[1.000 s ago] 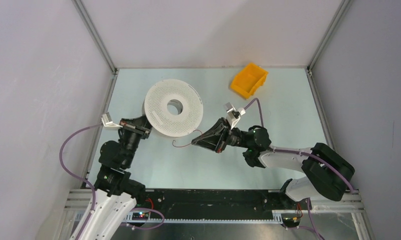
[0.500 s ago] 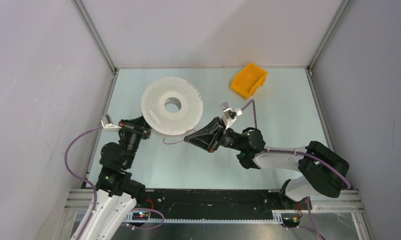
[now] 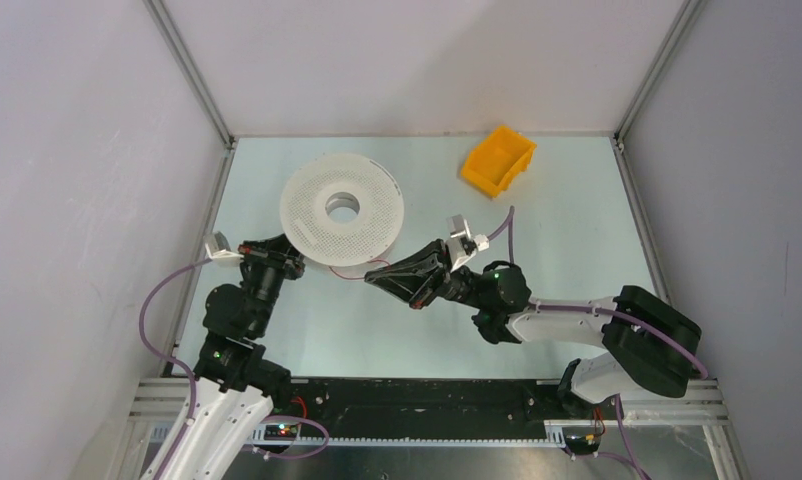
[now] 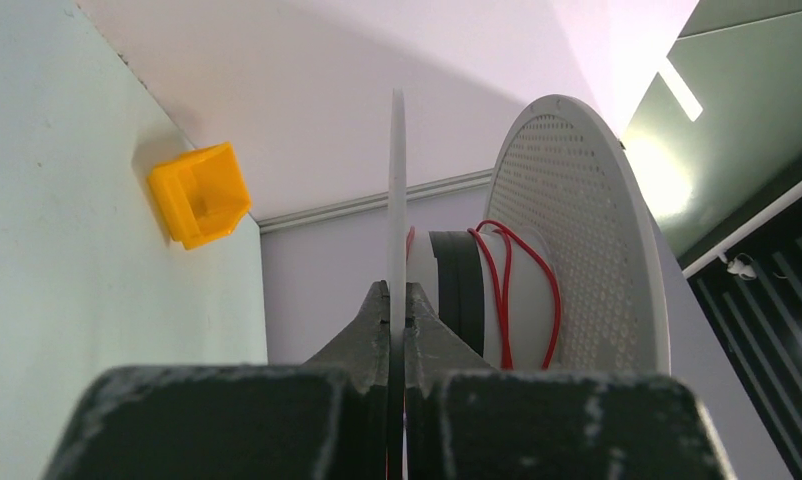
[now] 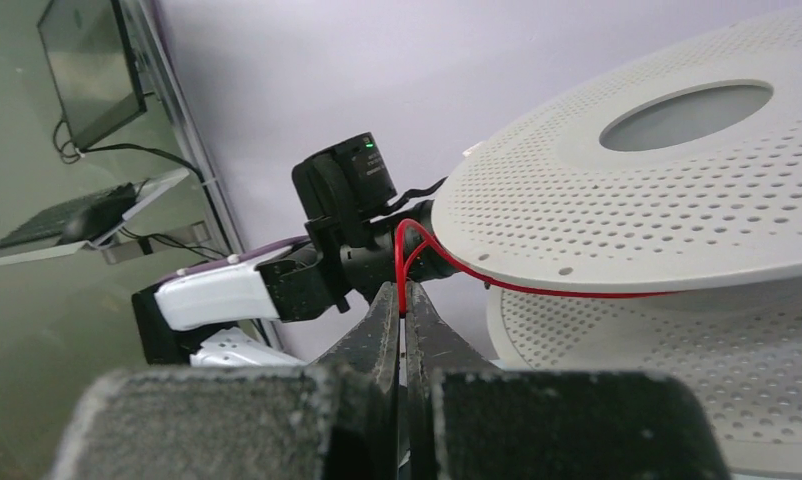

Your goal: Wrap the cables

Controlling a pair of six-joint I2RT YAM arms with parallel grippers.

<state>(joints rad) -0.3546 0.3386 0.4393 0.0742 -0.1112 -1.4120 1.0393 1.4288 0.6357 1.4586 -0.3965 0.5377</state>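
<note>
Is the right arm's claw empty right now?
No, the right gripper is shut on the red wire, which leads under the top disc of the white spool.

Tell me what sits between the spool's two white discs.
In the left wrist view: a white hub with a black band round it with a few loose turns of red cable, between the edge-on disc and the perforated disc.

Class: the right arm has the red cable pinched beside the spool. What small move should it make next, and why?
Probably sweep the right gripper round the spool, keeping the red cable taut: it enters between the flanges, loose on the hub, and the left gripper clamps one flange.
</note>
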